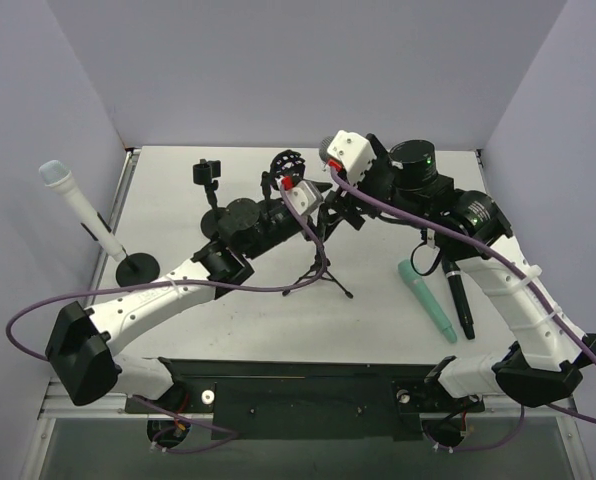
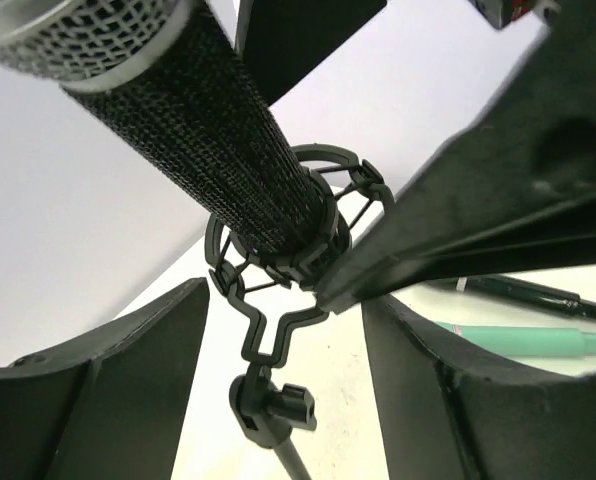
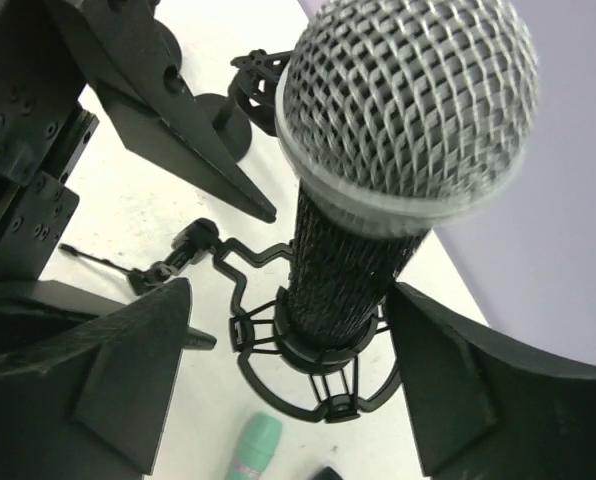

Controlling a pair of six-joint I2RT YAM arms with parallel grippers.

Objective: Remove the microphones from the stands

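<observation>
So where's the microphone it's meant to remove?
Mid-table, the microphone sits in the black cradle ring of the stand; the right wrist view shows it standing inside the open right claw, with the left claw straddling the stand beneath.

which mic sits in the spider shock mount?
The silver-grilled black microphone; the white mic is on a round-base stand, and the green mic lies flat on the table.

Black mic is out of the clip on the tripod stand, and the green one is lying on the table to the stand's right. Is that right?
Not quite. The black mic is still seated in the clip on the tripod stand; the right wrist view shows its body running down into the ring. The green one does lie on the table to the stand's right.
</observation>
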